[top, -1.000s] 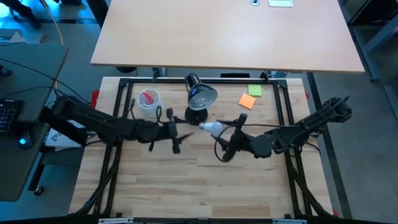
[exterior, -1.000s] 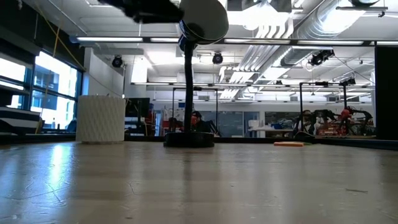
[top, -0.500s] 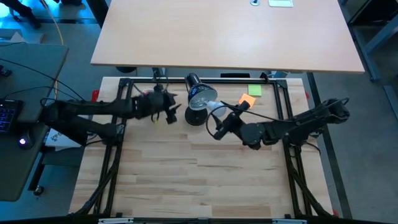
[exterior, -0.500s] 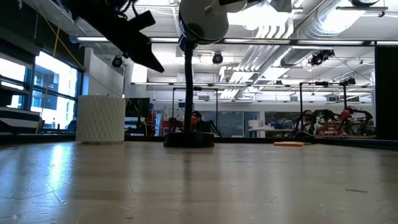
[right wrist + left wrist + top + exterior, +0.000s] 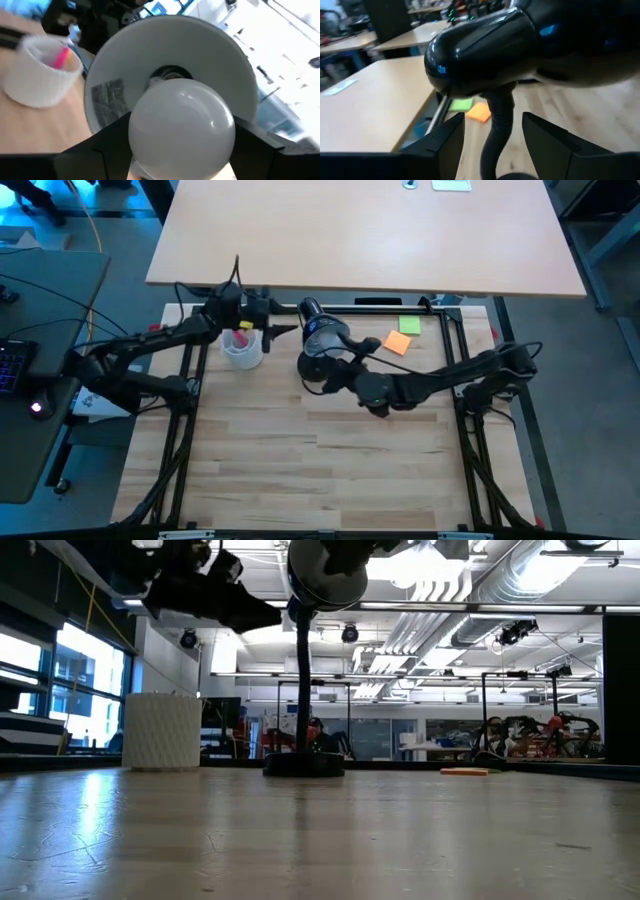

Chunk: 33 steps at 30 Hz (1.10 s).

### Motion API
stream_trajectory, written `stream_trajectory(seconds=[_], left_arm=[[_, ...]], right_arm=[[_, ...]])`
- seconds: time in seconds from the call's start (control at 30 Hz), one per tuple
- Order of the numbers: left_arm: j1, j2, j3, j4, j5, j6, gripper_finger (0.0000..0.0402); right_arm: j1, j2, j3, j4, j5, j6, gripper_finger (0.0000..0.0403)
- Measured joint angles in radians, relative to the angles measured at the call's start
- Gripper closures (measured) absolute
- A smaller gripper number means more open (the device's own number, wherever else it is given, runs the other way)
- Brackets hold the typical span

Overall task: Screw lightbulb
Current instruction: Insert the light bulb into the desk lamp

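The right gripper (image 5: pixel 175 165) grasps the bulb (image 5: pixel 181 131) just in front of the lamp (image 5: pixel 165 75) socket; screwing is left; the left gripper (image 5: pixel 492 135) is partly open just short of the lamp.

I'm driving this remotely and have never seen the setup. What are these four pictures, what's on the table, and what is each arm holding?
Two dark robot arms work at a wooden table. One picture looks straight down, one looks level across the tabletop, and two come from cameras on the arms' wrists.

On the table stand a black lamp, a white cup with pink items, and orange and green sticky notes.

The right gripper holds the lightbulb just in front of the socket inside the lamp's shade; its base is hidden, so I can't tell whether it has entered.

The left gripper is open, its fingertips just short of the lamp, with nothing between them.
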Motion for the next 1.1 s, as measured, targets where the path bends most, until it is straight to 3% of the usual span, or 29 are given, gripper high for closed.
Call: stream_trajectory(seconds=[0.33,0.6,1.1], left_arm=[[0.116,0.181,0.0,0.335,0.246,-0.149,0.0209],[0.113,0.299,0.0,0.66,0.317,-0.348,0.0209],[0.059,0.316,0.0,0.683,0.304,-0.429,0.0209]], right_arm=[[-0.04,0.11,0.122,0.0,0.098,-0.201,0.0145],[-0.088,0.113,0.124,0.0,0.097,-0.198,0.0145],[-0.103,0.111,0.125,-0.046,0.069,-0.175,0.0145]])
